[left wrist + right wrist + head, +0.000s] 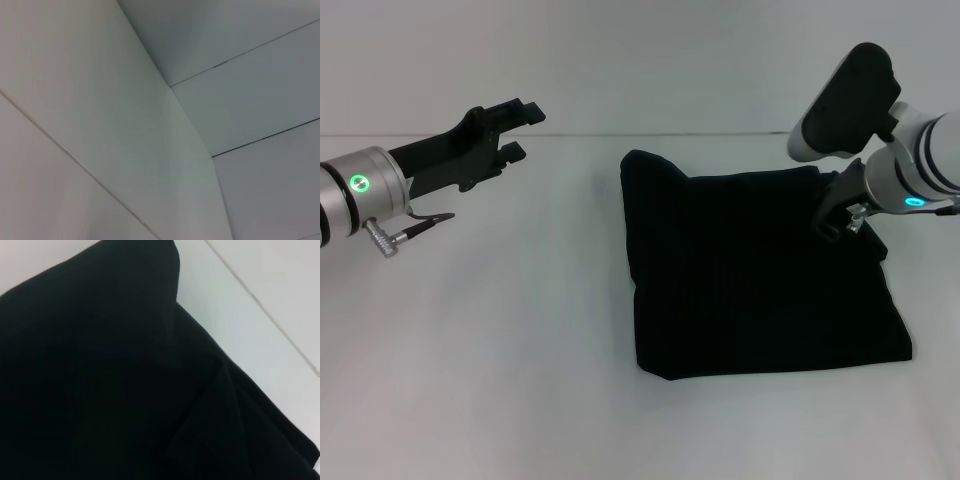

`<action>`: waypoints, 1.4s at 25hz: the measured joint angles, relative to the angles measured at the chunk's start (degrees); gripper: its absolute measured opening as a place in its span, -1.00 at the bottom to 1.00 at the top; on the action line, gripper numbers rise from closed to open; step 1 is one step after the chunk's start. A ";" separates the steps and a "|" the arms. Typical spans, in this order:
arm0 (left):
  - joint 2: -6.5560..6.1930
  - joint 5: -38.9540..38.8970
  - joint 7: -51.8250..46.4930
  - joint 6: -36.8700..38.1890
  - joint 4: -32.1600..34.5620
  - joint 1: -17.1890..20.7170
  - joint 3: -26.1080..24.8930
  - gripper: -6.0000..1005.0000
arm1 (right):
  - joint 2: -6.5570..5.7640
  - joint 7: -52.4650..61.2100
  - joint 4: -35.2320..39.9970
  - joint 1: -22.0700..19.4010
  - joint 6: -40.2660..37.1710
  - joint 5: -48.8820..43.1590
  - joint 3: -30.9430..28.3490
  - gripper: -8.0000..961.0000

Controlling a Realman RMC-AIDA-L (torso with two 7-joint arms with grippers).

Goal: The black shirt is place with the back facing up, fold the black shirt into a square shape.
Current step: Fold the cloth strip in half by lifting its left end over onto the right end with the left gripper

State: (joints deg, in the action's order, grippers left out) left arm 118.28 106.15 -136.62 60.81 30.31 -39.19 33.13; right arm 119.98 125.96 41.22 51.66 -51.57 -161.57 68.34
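One black shirt [760,275] folded on table [500,340]; two grippers: left gripper [525,130] raised, right gripper [832,222] at shirt.

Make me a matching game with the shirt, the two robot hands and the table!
Things:
1. black shirt
2. left gripper
3. right gripper
4. white table

Places or states:
A. raised off to the left, away from the cloth, fingers open
B. folded into a rough square
C. down at the cloth's far right edge
D. lying under everything

Pairs: 1-B, 2-A, 3-C, 4-D
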 joint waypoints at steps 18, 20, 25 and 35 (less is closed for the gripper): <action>-0.19 -0.18 0.13 -0.24 -0.16 -0.40 0.01 0.38 | 0.08 2.04 -1.14 -0.09 2.94 0.14 4.43 -0.38; -0.19 -0.18 0.13 -0.24 -0.16 -0.42 0.01 0.38 | 0.08 2.26 -1.15 -0.20 2.85 0.14 4.44 -0.46; -0.18 -0.19 0.13 -0.27 -0.16 -0.44 0.01 0.38 | 0.04 4.42 -0.42 -0.49 3.33 -0.02 4.28 -0.80; -0.15 -0.19 0.13 -0.20 -0.16 -0.31 0.01 0.38 | -0.19 14.36 10.05 -4.85 2.98 -6.20 4.05 -0.95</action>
State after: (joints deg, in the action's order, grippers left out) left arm 118.13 105.96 -136.49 60.61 30.15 -39.50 33.14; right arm 119.79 140.33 51.27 46.81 -48.59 -167.77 72.39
